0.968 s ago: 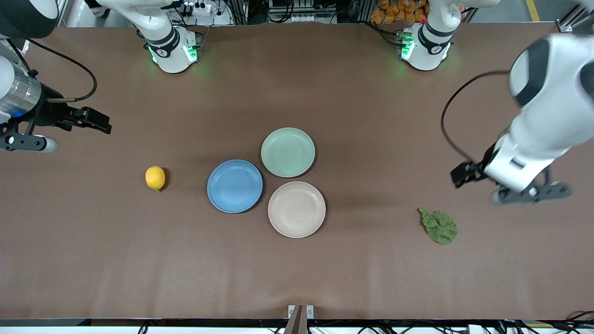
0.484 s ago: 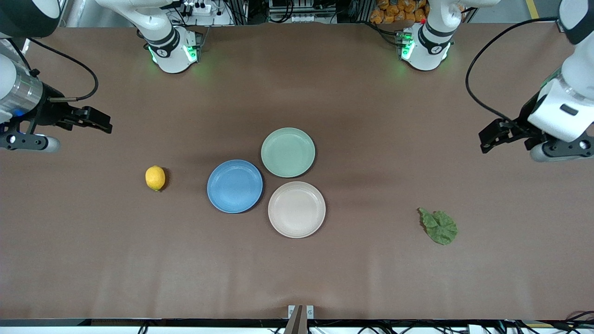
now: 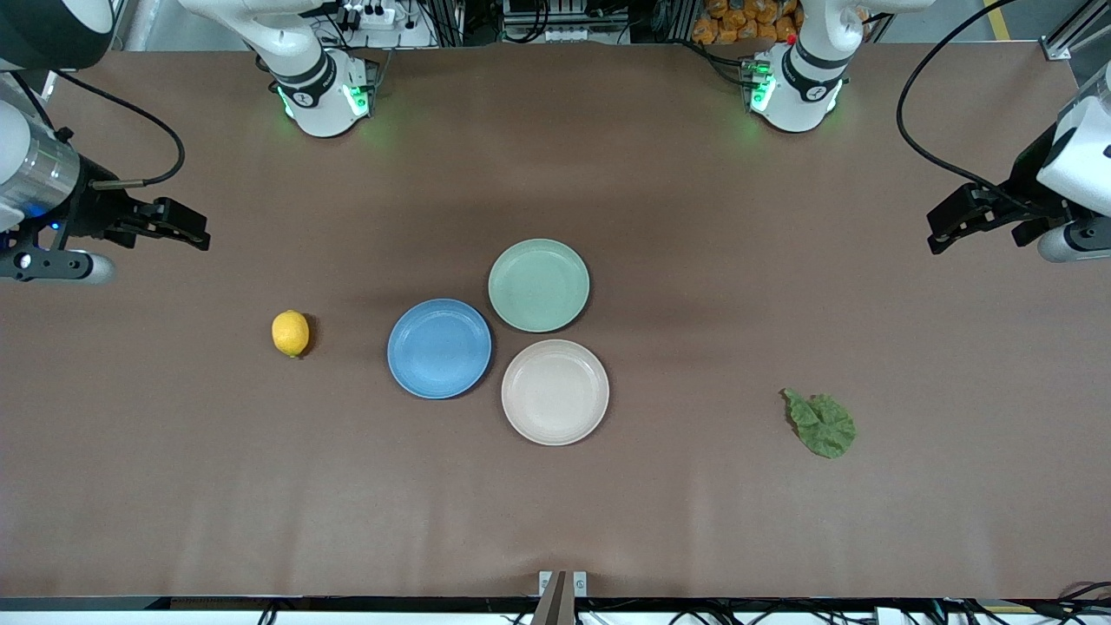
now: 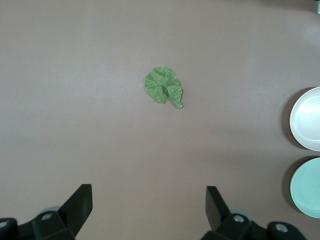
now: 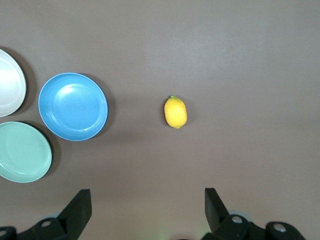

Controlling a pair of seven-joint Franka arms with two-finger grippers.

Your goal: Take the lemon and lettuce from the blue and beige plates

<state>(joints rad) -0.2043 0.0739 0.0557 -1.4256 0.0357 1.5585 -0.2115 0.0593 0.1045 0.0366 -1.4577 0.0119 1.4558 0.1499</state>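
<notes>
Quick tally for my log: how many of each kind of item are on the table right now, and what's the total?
Plates: 3, namely the blue plate, the beige plate and the mint-green plate, all empty
Lemons: 1, the lemon, on the table
Lettuce leaves: 1, the lettuce, on the table
Total: 5

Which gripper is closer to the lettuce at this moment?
Left. The left gripper hangs open over bare table at the lettuce's end. The right gripper, also open, waits at the other end, past the lemon.
</notes>
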